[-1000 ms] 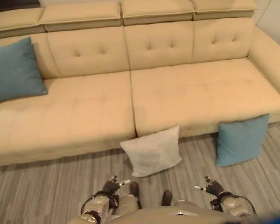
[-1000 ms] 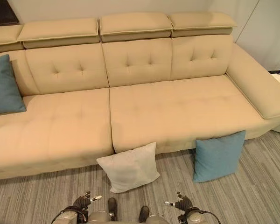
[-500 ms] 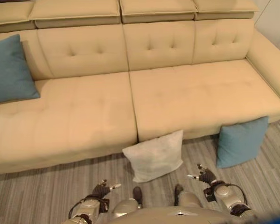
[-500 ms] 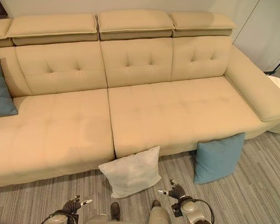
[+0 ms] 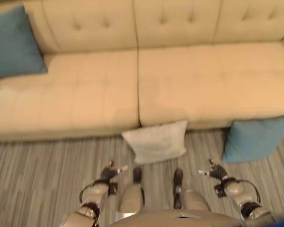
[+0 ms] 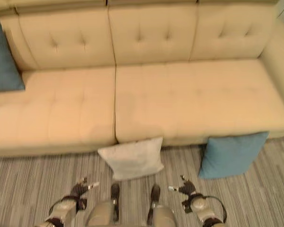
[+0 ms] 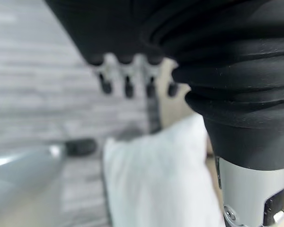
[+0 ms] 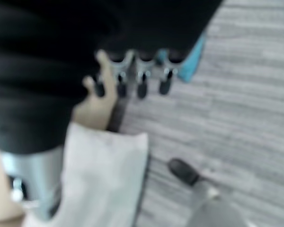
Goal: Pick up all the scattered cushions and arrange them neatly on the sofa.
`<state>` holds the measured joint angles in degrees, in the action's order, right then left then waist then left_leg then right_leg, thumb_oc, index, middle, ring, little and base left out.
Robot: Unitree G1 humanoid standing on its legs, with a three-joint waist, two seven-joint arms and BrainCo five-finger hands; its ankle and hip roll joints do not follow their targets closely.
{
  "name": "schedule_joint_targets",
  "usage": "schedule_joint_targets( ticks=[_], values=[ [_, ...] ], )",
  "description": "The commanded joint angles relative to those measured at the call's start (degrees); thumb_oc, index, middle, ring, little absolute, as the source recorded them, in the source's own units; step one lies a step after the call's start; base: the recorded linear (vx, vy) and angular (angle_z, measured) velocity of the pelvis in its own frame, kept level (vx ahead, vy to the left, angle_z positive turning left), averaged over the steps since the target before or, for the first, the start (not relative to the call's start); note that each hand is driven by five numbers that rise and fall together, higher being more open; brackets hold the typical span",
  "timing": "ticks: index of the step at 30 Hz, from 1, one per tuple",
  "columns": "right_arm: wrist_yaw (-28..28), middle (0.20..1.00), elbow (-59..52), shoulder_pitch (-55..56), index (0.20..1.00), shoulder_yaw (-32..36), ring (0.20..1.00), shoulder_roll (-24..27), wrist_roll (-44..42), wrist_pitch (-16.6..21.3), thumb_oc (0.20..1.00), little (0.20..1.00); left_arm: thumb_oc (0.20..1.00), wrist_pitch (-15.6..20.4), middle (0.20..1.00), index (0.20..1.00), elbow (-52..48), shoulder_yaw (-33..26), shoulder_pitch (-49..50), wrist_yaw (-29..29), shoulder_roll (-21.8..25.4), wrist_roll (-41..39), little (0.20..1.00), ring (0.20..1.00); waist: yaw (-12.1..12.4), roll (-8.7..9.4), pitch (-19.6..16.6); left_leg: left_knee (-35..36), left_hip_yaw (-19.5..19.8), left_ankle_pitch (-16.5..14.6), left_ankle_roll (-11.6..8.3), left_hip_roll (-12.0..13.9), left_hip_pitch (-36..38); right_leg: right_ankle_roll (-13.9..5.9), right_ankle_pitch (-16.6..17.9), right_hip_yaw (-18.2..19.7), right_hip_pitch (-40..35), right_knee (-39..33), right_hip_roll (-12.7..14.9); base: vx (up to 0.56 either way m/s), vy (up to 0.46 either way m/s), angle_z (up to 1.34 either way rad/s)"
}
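Note:
A white cushion (image 5: 155, 141) leans against the front of the beige sofa (image 5: 85, 94) on the floor, straight ahead of me. A teal cushion (image 5: 253, 138) leans on the sofa front further right. Another teal cushion (image 5: 14, 42) rests on the sofa seat at the far left. My left hand (image 5: 109, 173) hovers low over the floor, short of the white cushion and to its left, fingers relaxed and holding nothing. My right hand (image 5: 217, 171) hangs open between the two floor cushions, nearer me. The left wrist view has the white cushion (image 7: 156, 175) past the fingers (image 7: 127, 86).
Grey striped floor (image 5: 38, 179) runs along the sofa front. The sofa seat (image 5: 217, 80) between the left teal cushion and the right end is bare.
The view has tilted down and moved nearer the sofa, so the headrests have left the picture. Both hands stay low and open, about where they were.

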<state>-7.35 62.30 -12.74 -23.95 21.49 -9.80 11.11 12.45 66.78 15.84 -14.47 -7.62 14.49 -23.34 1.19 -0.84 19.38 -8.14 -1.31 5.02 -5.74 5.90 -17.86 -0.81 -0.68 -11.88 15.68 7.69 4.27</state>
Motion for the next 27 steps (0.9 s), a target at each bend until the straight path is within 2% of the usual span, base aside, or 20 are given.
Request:
schedule_joint_targets(
  ticks=[1,5,6,7,14,15,16,20,27],
  values=[
    [-3.78,1.000,-3.85,-1.55,1.000,-1.41,1.000,-0.15,-0.42,2.29,1.000,1.000,1.000,2.90,1.000,1.000,-0.16,0.12,-1.49,-3.33,0.83,-4.37,1.000,1.000,-0.29,2.55,0.19,-2.09,-1.16,-3.25,2.31,-4.64,-1.68,-4.13,-0.43,0.32,3.88,8.02,3.58,-0.15,0.014,0.13],
    [-7.68,1.000,-6.21,-7.25,1.000,-0.54,1.000,1.70,-2.15,3.18,1.000,1.000,1.000,5.11,1.000,1.000,-3.54,0.69,-5.97,-5.33,1.90,-8.09,1.000,1.000,-0.92,1.80,1.23,-6.15,-1.91,-2.96,2.10,-3.81,-11.55,-4.00,-0.92,0.89,14.61,13.44,4.71,-0.16,0.035,-0.02],
    [-9.26,1.000,-8.37,-10.80,1.000,-0.50,1.000,2.77,-3.12,3.86,1.000,1.000,1.000,6.82,1.000,1.000,-6.21,-0.44,-8.15,-5.93,2.91,-11.82,1.000,1.000,-0.93,1.33,1.56,-8.59,-1.93,-2.79,2.05,-3.30,-17.40,-3.92,-1.10,1.50,20.59,16.45,5.15,-0.11,0.039,-0.03],
    [-9.95,1.000,-9.24,-12.18,1.000,-0.65,1.000,3.44,-3.17,3.92,1.000,1.000,1.000,7.44,1.000,1.000,-7.61,-0.75,-9.10,-6.50,3.36,-12.67,1.000,1.000,-1.04,1.30,1.81,-10.41,-1.73,-4.62,1.81,-3.18,-19.48,-4.41,-2.87,2.18,23.03,18.91,5.47,-0.10,0.030,0.01],
    [-15.56,1.000,-12.81,-21.62,1.000,-0.33,1.000,8.62,-1.24,6.16,1.000,1.000,1.000,8.97,1.000,1.000,-9.03,-0.86,-16.48,-8.44,5.74,-15.00,1.000,1.000,-2.30,0.88,1.64,-20.53,-1.20,-6.42,1.73,-2.19,-38.45,-3.92,-5.11,4.90,41.86,29.80,7.29,-0.04,0.036,0.03],
    [-16.75,1.000,-13.08,-23.93,1.000,0.44,1.000,10.00,-1.77,6.54,1.000,1.000,1.000,9.24,1.000,1.000,-11.00,-0.12,-18.76,-9.20,7.06,-14.30,1.000,1.000,-2.46,0.64,1.53,-22.95,-1.10,-6.84,2.04,-2.54,-42.89,-3.73,-5.54,5.45,46.56,32.98,7.38,0.02,0.037,0.05],
    [-16.74,1.000,-13.06,-23.97,1.000,0.45,1.000,10.01,-1.78,6.55,1.000,1.000,1.000,9.23,1.000,1.000,-10.98,-0.11,-18.81,-9.19,7.06,-14.31,1.000,1.000,-2.46,0.66,1.29,-23.16,-1.12,-6.92,2.05,-2.55,-43.30,-3.73,-5.62,5.51,46.98,33.20,7.41,0.03,0.046,0.05],
    [-18.67,1.000,-13.16,-28.93,1.000,0.08,1.000,13.04,-1.48,6.27,1.000,1.000,1.000,9.45,1.000,1.000,-14.92,2.00,-24.30,-10.60,8.82,-14.38,1.000,1.000,-2.82,0.34,0.73,-28.39,-1.58,-8.70,3.07,-3.63,-52.74,-3.35,-7.08,7.49,57.17,38.66,7.70,0.05,0.077,-0.03],
    [-17.61,1.000,-9.25,-33.46,1.000,-1.53,1.000,14.44,-3.57,5.66,1.000,1.000,1.000,8.64,1.000,1.000,-13.34,4.26,-29.62,-12.49,9.28,-12.98,1.000,1.000,-2.96,0.63,0.52,-30.88,-2.14,-9.71,4.01,-4.19,-58.04,-3.80,-7.20,9.18,62.84,40.43,7.55,0.04,0.040,-0.06]
  ],
)
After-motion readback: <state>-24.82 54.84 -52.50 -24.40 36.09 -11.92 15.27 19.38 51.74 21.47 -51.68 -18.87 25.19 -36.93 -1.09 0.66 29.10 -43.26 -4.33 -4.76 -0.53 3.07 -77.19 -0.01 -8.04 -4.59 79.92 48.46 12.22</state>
